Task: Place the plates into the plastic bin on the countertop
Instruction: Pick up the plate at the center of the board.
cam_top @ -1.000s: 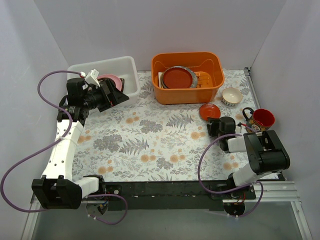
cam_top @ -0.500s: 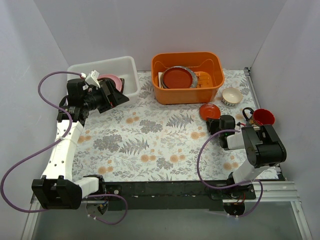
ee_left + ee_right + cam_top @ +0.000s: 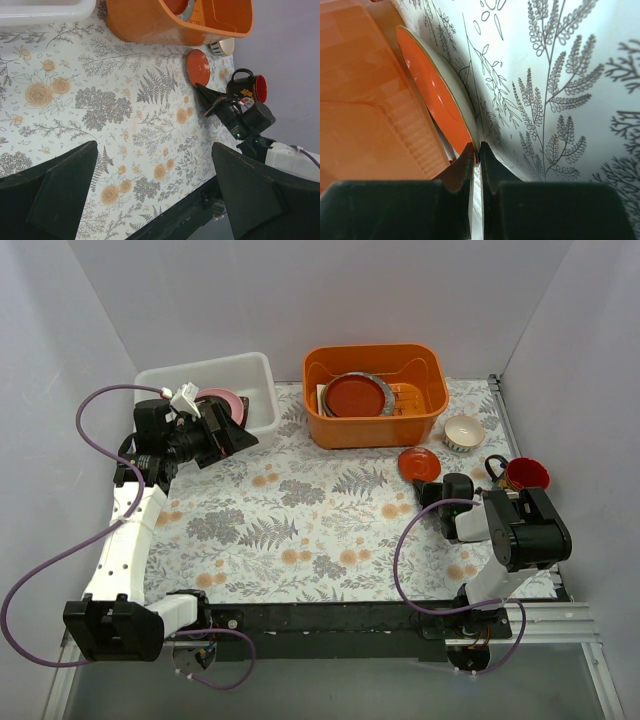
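A small red plate (image 3: 419, 462) lies on the fern-printed countertop (image 3: 300, 510) at the right, just in front of the orange tub. My right gripper (image 3: 430, 485) is shut on its near rim; in the right wrist view the two fingers pinch the edge of the red plate (image 3: 437, 95), which lies flat on the surface. The white plastic bin (image 3: 215, 370) stands at the back left with a pink plate (image 3: 222, 400) leaning inside. My left gripper (image 3: 235, 430) hovers beside the bin, wide open and empty, jaws (image 3: 154, 150) apart over the countertop.
An orange tub (image 3: 375, 425) with a red plate (image 3: 357, 395) and other dishes stands at the back centre. A cream bowl (image 3: 464, 432) and a red mug (image 3: 525, 476) sit at the right edge, close to my right arm.
My right gripper has closed from half open onto the small red plate's rim and edged slightly forward. The left arm has not moved.
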Robot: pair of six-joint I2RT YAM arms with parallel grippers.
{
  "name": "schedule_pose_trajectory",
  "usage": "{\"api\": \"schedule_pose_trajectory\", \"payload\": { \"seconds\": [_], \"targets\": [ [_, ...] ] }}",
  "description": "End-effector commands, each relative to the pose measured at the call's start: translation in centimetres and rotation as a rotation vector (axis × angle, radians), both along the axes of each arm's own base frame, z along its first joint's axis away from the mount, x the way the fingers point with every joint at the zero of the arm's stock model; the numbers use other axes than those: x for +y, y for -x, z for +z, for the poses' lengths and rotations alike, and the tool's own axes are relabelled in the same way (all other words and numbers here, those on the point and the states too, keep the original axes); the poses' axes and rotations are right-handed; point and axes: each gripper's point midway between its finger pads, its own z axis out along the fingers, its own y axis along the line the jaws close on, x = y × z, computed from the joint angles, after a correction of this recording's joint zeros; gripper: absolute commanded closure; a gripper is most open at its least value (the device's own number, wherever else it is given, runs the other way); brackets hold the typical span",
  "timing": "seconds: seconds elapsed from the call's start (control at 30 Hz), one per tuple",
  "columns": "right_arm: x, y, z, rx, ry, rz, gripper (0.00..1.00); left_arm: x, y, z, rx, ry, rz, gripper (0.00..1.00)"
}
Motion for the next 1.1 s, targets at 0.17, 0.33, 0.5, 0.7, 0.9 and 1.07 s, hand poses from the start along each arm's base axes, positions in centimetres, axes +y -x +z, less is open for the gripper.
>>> {"api": "schedule_pose_trajectory", "payload": {
  "seconds": [0.17, 0.33, 0.5, 0.7, 0.9, 1.07],
  "targets": [
    [0.1, 2.4, -1.1, 0.027, 0.032, 0.059, 0.99, -0.2, 1.2, 0.6, -0.022, 0.006, -0.017, 0.02],
    [0.9, 2.6, 0.1, -0.015, 0.049, 0.133, 0.99, -0.4, 1.4, 0.3, -0.02, 0.018, -0.028, 0.02],
    [2.4, 3.2, 1.2, -0.063, 0.062, 0.248, 0.99, -0.8, 1.7, -0.6, -0.006, 0.049, -0.038, 0.02],
    [4.0, 4.2, 2.1, -0.118, 0.089, 0.368, 0.99, -1.3, 2.0, -1.3, -0.003, 0.079, -0.057, 0.02],
    [6.7, 5.4, 2.0, -0.138, 0.118, 0.514, 0.99, -2.9, 2.5, -2.8, 0.02, 0.091, -0.105, 0.02],
    [9.9, 6.7, 1.1, -0.133, 0.164, 0.693, 0.99, -5.0, 3.0, -6.3, 0.09, 0.076, -0.16, 0.02]
  ]
}}
